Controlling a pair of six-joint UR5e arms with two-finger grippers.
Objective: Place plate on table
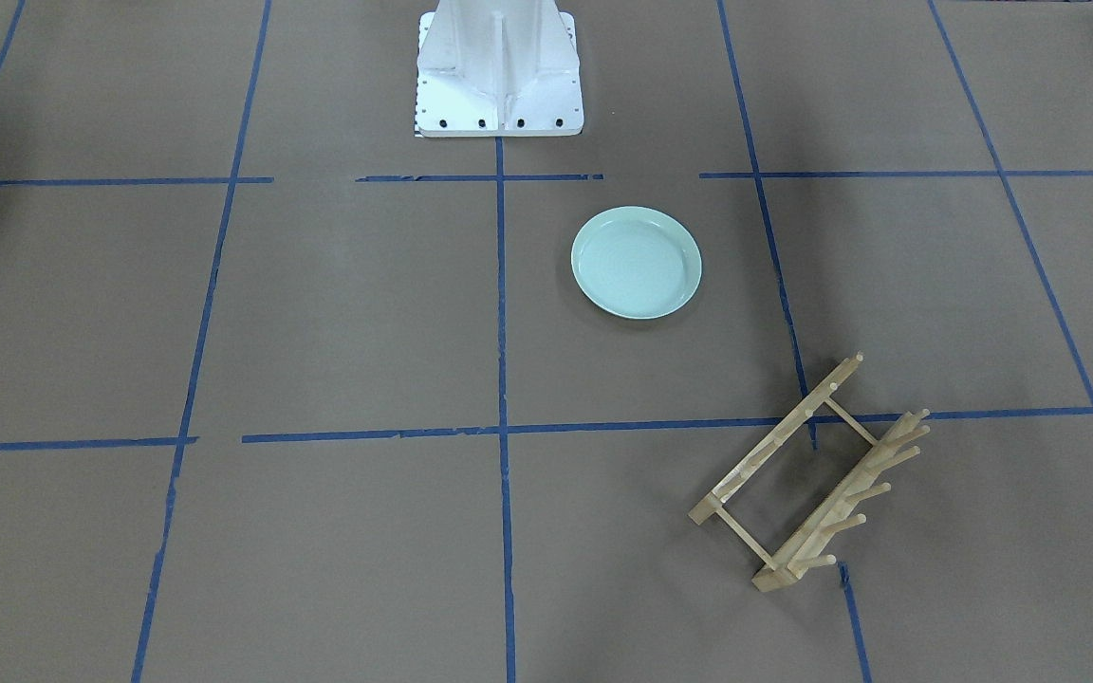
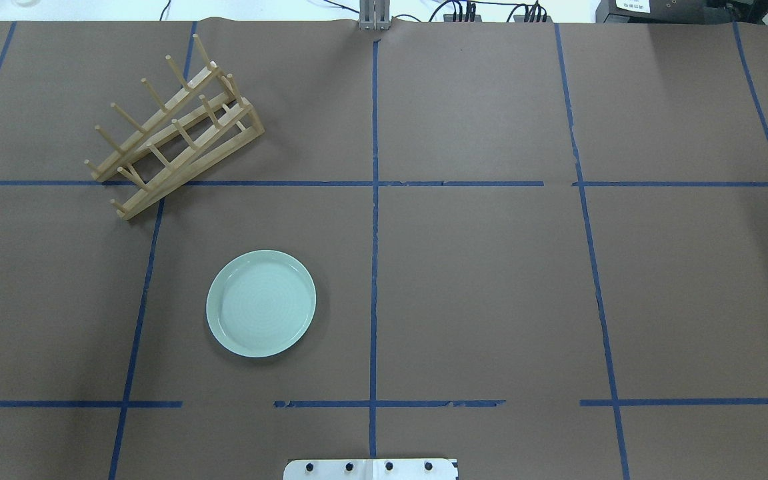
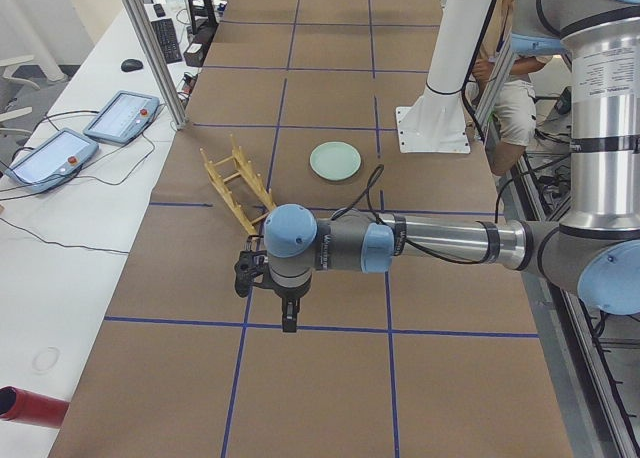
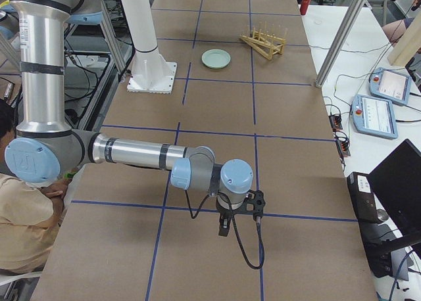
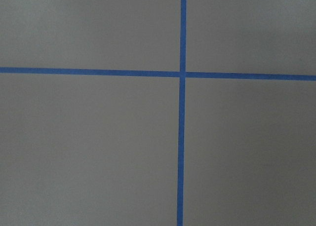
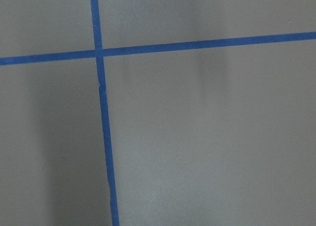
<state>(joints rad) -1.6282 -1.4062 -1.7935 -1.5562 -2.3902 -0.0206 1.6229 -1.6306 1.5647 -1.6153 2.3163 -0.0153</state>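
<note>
My left arm (image 3: 440, 240) reaches out level from the shoulder, high over the table (image 2: 477, 287), far out toward the table's end on my left. Its wrist is bent so that my left fingers (image 3: 290, 323) point straight down well above the table. They show only in the side view, small and dark, so I cannot tell whether they are apart or together. The left wrist camera sees only brown paper and a crossing of tape.

My right arm (image 4: 131, 153) mirrors this. Its forearm lies level over the opposite end of the table and its wrist is turned down. My right fingers (image 4: 223, 230) hang well above the table, with a black cable looping beside them. Here too I cannot tell whether they are apart or together. The right wrist camera also shows only paper and a crossing of tape.

The plate (image 2: 261, 303) lies flat and right side up on the table, well away from both arms. It sits inside one grid cell on my left of the centre tape line, clear of the tape on every side. It is a short way out from the white robot base (image 2: 371, 469). The wooden rack (image 2: 171, 133) stands farther out and more to my left, set at an angle across a tape crossing and apart from the plate.
</note>
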